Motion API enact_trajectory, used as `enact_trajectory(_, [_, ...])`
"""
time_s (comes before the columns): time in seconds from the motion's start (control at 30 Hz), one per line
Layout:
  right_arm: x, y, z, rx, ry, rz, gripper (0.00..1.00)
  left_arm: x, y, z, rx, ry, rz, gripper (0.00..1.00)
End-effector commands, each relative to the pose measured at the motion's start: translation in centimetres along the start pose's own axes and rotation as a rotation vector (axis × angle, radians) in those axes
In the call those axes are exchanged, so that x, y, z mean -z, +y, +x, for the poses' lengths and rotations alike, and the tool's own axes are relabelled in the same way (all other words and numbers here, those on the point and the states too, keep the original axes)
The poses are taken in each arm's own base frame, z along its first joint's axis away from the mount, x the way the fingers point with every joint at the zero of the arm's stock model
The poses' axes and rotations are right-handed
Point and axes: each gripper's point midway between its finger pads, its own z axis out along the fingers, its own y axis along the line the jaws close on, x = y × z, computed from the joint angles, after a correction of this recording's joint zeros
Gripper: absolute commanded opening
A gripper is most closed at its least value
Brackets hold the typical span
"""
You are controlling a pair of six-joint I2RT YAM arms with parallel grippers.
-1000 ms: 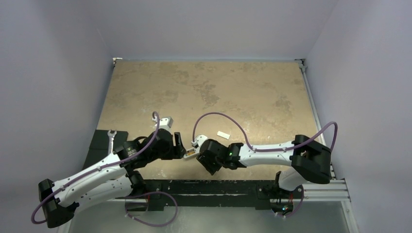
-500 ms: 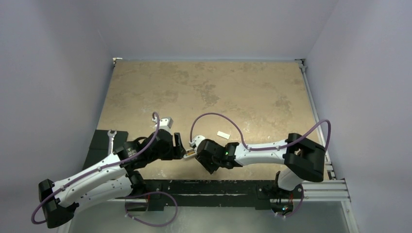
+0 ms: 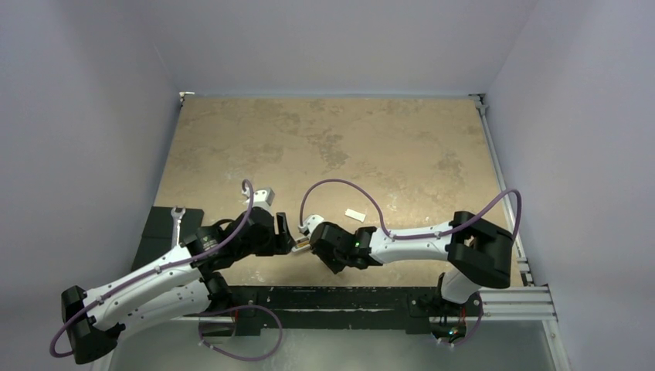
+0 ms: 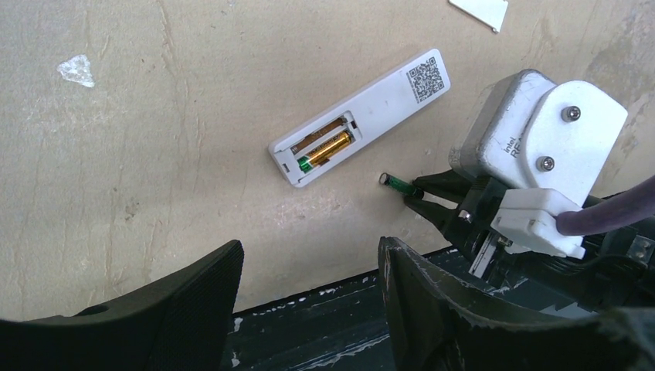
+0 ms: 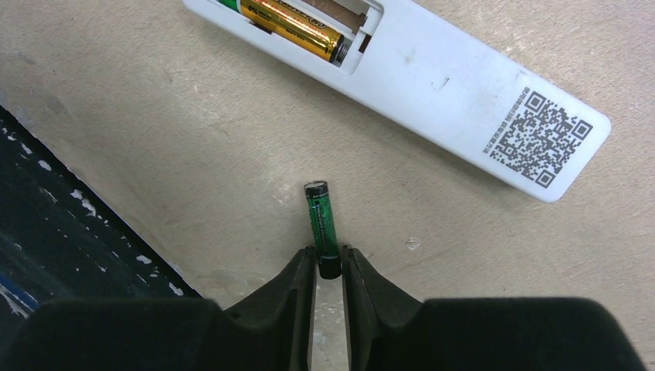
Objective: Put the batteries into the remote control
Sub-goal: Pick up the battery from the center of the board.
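The white remote control [image 4: 378, 97] [image 5: 456, 85] lies back up on the tan table with its battery bay open. One gold battery [image 4: 328, 148] [image 5: 292, 27] sits in the bay. A green battery [image 5: 320, 220] [image 4: 399, 183] lies on the table just beside the remote. My right gripper [image 5: 330, 259] [image 3: 305, 244] has its fingertips closed on the green battery's dark end. My left gripper [image 4: 309, 255] [image 3: 287, 234] hovers open over the table's near edge, a short way from the remote, with nothing between its fingers.
A small white cover piece [image 3: 354, 214] [image 4: 480, 9] lies beyond the remote. The black edge strip [image 4: 324, 325] runs along the table's near side. A black mat with a white wrench [image 3: 177, 216] sits at the left edge. A white chip [image 4: 76, 69] lies on the table.
My right arm has reached a little further left and its jaws have narrowed onto the green battery. The left arm has not moved.
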Motion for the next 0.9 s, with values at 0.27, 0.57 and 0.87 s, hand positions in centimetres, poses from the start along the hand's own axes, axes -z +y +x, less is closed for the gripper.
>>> enact_trajectory(0.27, [0.4,-0.5,-0.7,-0.009,-0.012,0.041,0.0,0.0,0.6,-0.3,0.073,-0.04,-0.015,0.64])
enact_trajectory(0.57, [3.2,-0.3,-2.9,-0.002,-0.09,0.014,0.0,-1.0,1.3,0.2,0.108,-0.043,-0.046,0.65])
enact_trajectory(0.87, [5.8,-1.9,-5.7,0.085,-0.156,0.093,0.0,-3.0,2.4,1.1,0.09,-0.042,-0.101,0.48])
